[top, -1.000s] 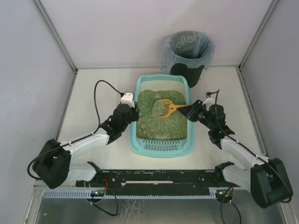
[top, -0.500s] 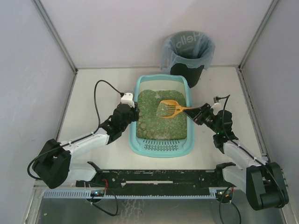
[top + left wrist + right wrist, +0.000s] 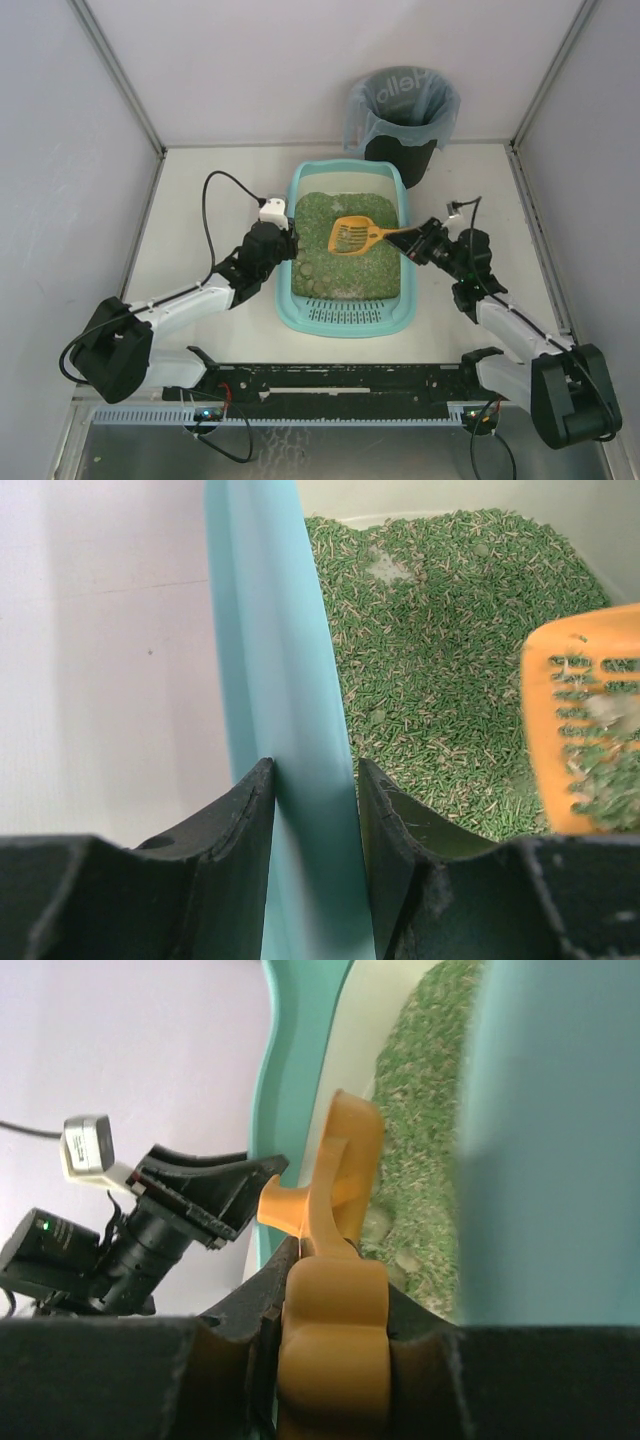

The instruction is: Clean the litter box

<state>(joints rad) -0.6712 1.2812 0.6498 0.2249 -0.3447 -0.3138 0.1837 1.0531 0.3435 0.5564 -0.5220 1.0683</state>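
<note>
White table: bears everything listed below.

Left gripper, mine: set at the left long wall of the litter box. In the wrist view my two dark fingers stand one outside and one inside that teal wall, pressed against it, so I am clamped on the wall.

Litter box, light teal, rounded corners: at the middle of the table, long side running away from my bases, with the slotted grille ledge at the near end.

Litter, green pellets: fills the box beyond the ledge.

Scoop, orange, slotted: its head is over the litter near the middle of the box and its handle runs off to the right. Green pellets and a pale clump lie on its face. Whether it touches the litter I cannot tell.

Bin, round, black, with a grey-blue liner: just behind the far right corner of the box.

Right gripper, mine: over the box's right rim, with its jaws closed tight on the scoop's handle.
</note>
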